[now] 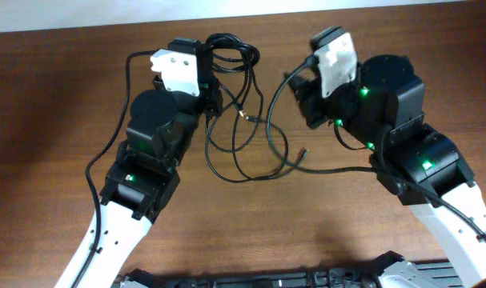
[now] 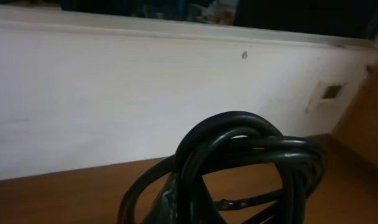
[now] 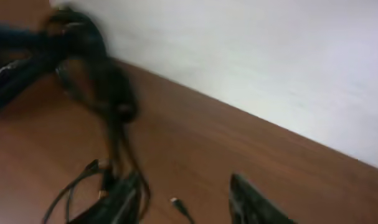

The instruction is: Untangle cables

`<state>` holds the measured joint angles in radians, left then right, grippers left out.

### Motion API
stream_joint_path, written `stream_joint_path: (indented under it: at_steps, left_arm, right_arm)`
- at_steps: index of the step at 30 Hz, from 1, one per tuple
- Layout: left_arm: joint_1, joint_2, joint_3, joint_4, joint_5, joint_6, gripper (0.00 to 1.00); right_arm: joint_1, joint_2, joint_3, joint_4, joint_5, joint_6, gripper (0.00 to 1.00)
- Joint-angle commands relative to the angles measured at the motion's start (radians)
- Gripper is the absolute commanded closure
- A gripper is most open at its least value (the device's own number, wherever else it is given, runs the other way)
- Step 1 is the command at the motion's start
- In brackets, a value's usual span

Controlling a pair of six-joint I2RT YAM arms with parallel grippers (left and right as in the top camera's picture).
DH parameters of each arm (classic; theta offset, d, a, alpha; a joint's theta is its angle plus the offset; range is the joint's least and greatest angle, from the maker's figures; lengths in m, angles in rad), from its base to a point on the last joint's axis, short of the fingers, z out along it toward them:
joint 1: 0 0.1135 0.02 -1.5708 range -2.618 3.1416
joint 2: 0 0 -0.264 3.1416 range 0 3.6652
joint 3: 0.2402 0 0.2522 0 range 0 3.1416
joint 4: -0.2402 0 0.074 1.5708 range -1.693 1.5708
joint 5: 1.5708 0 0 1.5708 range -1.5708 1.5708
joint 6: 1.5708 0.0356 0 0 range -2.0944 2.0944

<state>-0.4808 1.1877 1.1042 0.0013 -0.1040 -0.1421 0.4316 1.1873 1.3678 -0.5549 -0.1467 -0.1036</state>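
Your left gripper (image 1: 212, 80) sits just left of the table's (image 1: 66, 96) middle, toward 12 o'clock, clenched on the cables (image 1: 230, 50). The coiled part bunches at its tip, on the 1 o'clock side. In the left wrist view that coil (image 2: 238, 124) rises as thick black loops close to the lens. It hides the fingers, with the white wall behind.

From the coil, thin loose loops trail down toward 6 o'clock and spread over the table's centre between your two arms. One plug (image 1: 304, 150) lies at the 3 o'clock edge of those loops, flat on the wood.

Your right gripper (image 1: 303, 90) is at about 2 o'clock from the loose loops, near them, pointing toward 9 o'clock. Its wrist view is blurred, but the gripper (image 3: 182, 205) shows its jaws apart, and you are grasping nothing there. Strands of cable (image 3: 114, 106) run past the 9 o'clock finger (image 3: 120, 205). Whether they touch it you cannot tell.
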Motion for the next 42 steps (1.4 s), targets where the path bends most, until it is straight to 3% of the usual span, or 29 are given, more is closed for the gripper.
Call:
stream_joint_path:
  at_steps: [1,5,8,9,10,14,16,18,20,21,24,28,30,32,35,40,41,42]
  left_arm:
    - [0.004,-0.005,0.011,0.013,0.188,-0.022,1.00]
    - [0.003,-0.005,0.011,0.020,0.298,-0.022,1.00]
    - [0.003,-0.005,0.011,0.029,0.337,-0.022,1.00]
    - [0.003,-0.005,0.011,0.029,0.337,-0.022,1.00]
    - [0.003,-0.005,0.011,0.032,0.345,-0.022,1.00]
    - [0.003,-0.005,0.011,0.051,0.406,-0.022,1.00]
    - [0.003,-0.005,0.011,0.051,0.405,-0.022,1.00]
    - [0.003,-0.005,0.011,0.052,0.404,-0.022,1.00]
    - [0.003,-0.005,0.011,0.052,0.405,-0.023,1.00]
    - [0.003,-0.005,0.011,0.053,0.409,-0.023,1.00]
    - [0.003,-0.005,0.011,0.089,0.500,-0.023,1.00]
    - [0.003,-0.016,0.011,0.095,0.504,-0.026,1.00]
    - [0.006,-0.016,0.011,0.072,0.404,-0.026,1.00]
    - [0.006,-0.016,0.011,0.012,0.176,-0.033,1.00]
    - [0.006,-0.016,0.011,-0.076,-0.087,-0.232,1.00]
    - [0.006,-0.016,0.011,-0.073,-0.087,-0.240,1.00]
    - [0.006,-0.016,0.011,-0.069,-0.082,-0.240,1.00]
    - [0.006,-0.016,0.011,-0.062,-0.049,-0.239,1.00]
  right_arm:
    - [0.000,-0.014,0.008,0.014,-0.172,-0.188,0.50]
    - [0.000,-0.013,0.008,0.080,-0.288,-0.205,0.52]
    - [0.000,-0.013,0.008,0.087,-0.291,-0.211,0.62]
    - [0.000,-0.013,0.008,0.087,-0.291,-0.211,0.83]
    - [0.000,-0.012,0.008,0.087,-0.291,-0.210,0.96]
    - [0.000,-0.003,0.008,0.085,-0.291,-0.210,0.96]
    - [0.000,0.001,0.008,0.079,-0.290,-0.210,0.78]
    - [0.000,0.001,0.008,0.078,-0.287,-0.210,0.71]
    - [0.000,0.001,0.008,0.072,-0.287,-0.210,0.74]
    - [0.000,0.001,0.008,0.072,-0.287,-0.210,0.84]
    - [0.000,0.001,0.008,0.071,-0.287,-0.210,0.94]
    - [0.000,0.001,0.008,0.063,-0.260,-0.210,0.96]
    - [0.000,-0.004,0.008,0.065,-0.263,-0.205,0.96]
    - [0.000,-0.029,0.008,0.065,-0.269,-0.202,0.96]
    - [0.000,-0.075,0.008,0.064,-0.260,-0.203,0.96]
    - [0.000,-0.084,0.008,0.056,-0.097,-0.142,0.96]
    - [0.000,-0.084,0.008,0.048,-0.096,-0.142,0.96]
    - [0.000,-0.084,0.008,0.034,-0.096,-0.143,0.48]
